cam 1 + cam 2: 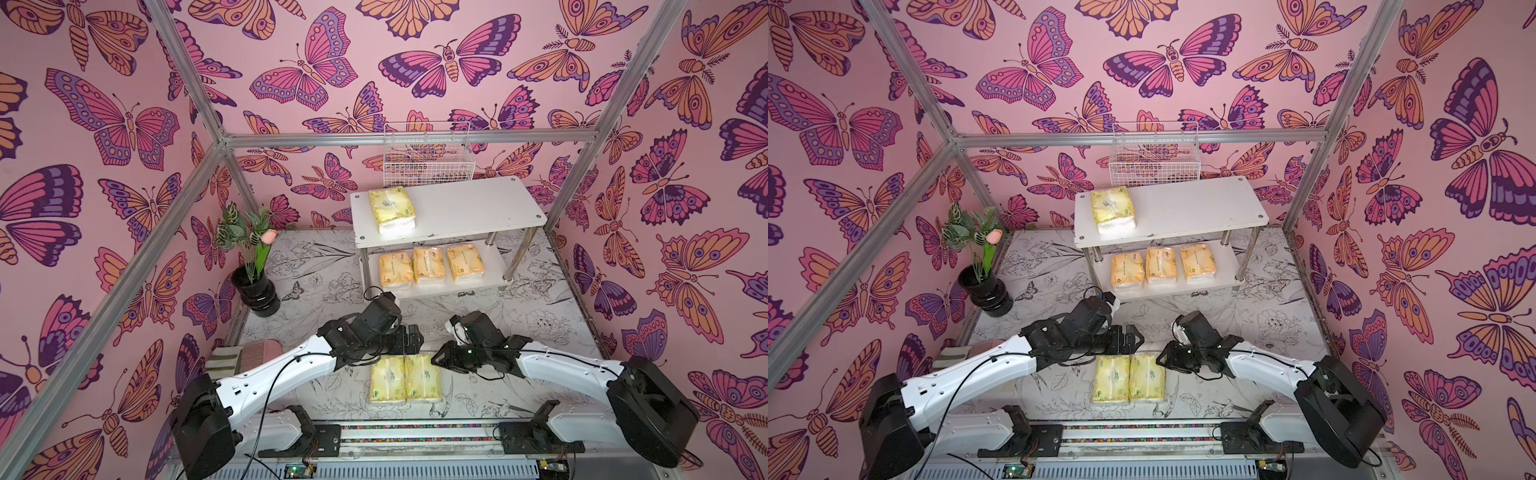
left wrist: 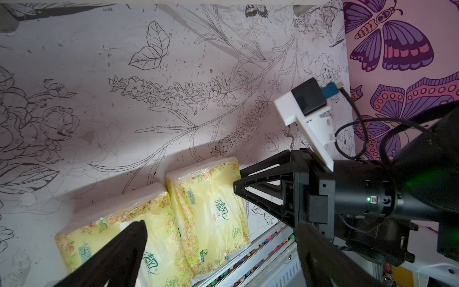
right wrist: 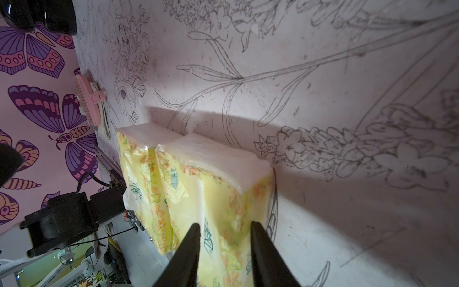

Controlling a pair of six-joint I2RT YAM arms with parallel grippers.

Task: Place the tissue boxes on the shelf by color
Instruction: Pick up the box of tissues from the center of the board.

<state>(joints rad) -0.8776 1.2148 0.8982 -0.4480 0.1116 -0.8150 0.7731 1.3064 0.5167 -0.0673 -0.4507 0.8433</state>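
In both top views: shelf at 12 o'clock, three orange packs on lower tier, one pale pack on top; two loose pale packs touching on the surface at 6; prob. soft, light, slick wrap, so pinch across narrow width. Left wrist: left end effector wide open, empty, over left pack; right wrist: right end effector part-open, fingers astride right pack's top, contact unclear.
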